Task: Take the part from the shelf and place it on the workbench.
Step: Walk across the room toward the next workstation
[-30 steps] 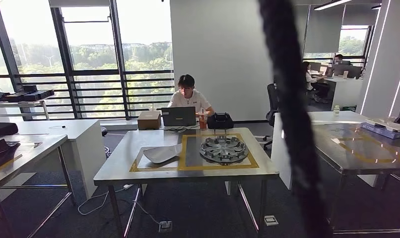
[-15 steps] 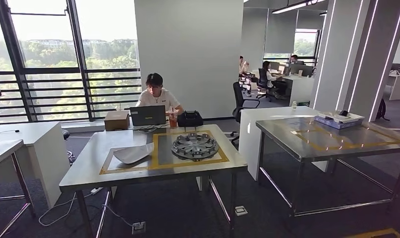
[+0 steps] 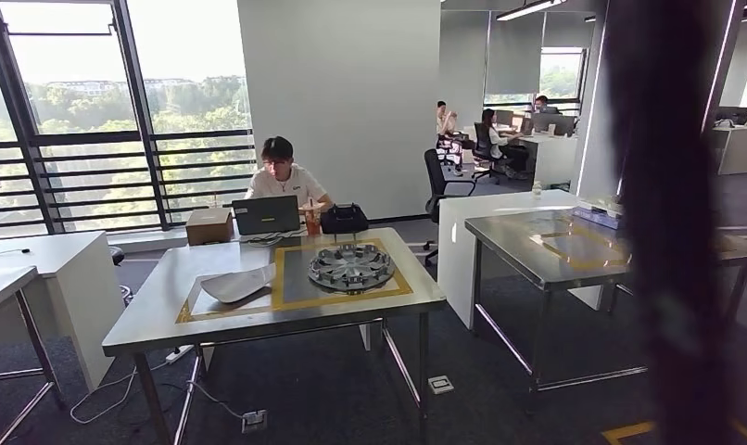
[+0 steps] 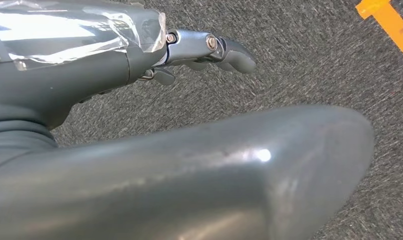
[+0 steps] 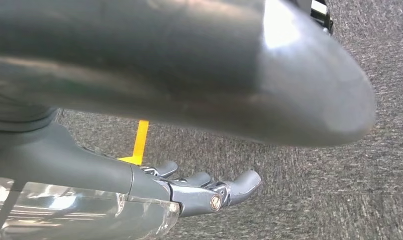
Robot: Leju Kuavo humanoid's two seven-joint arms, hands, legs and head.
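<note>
Left hand (image 4: 204,50) hangs over grey carpet (image 4: 309,55), fingers loosely apart, holding nothing. Right hand (image 5: 209,192) same, empty, near a yellow floor line (image 5: 139,140). Ahead on the steel table (image 3: 259,320): round wheel cover (image 3: 350,265) in the yellow-taped square, curved grey panel (image 3: 236,283) toward the left edge. Person (image 3: 282,181) with laptop (image 3: 266,215) behind.

camera panned right, scene shifted left
</note>
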